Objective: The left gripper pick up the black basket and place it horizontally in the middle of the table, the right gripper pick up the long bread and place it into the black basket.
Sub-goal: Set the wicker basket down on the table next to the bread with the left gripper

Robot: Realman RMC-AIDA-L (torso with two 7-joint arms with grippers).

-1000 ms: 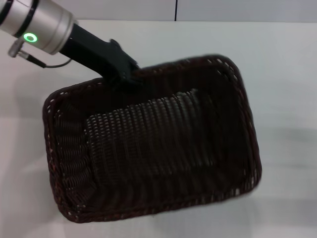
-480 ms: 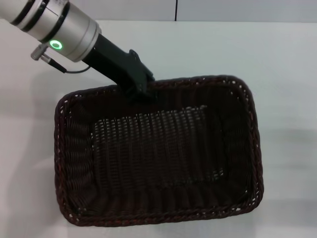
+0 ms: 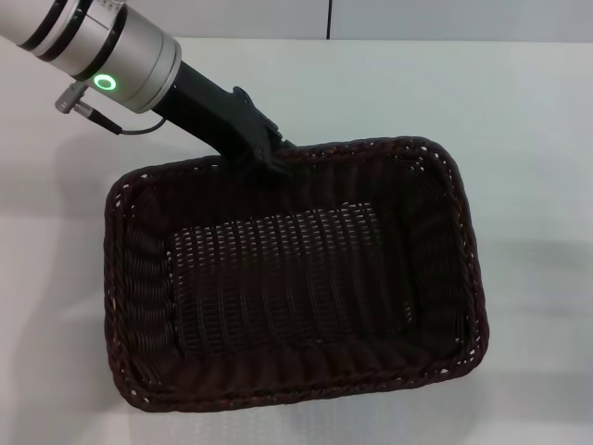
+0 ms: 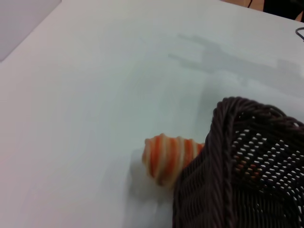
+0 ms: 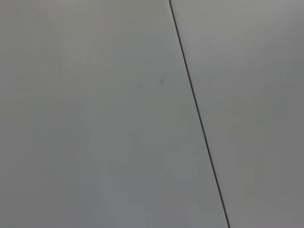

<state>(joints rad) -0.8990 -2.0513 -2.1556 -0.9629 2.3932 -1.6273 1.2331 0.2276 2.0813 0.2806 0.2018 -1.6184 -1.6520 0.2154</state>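
Observation:
The black basket (image 3: 139, 287) lies on the white table (image 3: 519, 120), long side nearly level, filling the middle of the head view. My left gripper (image 3: 269, 156), on the arm with the green light, is shut on the basket's far rim near its middle. In the left wrist view the long bread (image 4: 168, 154), striped orange and cream, lies on the table against the outside of the basket's corner (image 4: 223, 156), partly hidden behind it. The bread is hidden in the head view. The right gripper is not in view.
The table's far edge meets a grey wall with a dark vertical seam (image 3: 330, 19). The right wrist view shows only a plain grey surface with a thin dark line (image 5: 199, 118). White table shows to the right of and beyond the basket.
The basket has turned from a slanted, tipped pose to nearly level and lengthwise across the view. The left arm has moved rightward with it, then held almost still.

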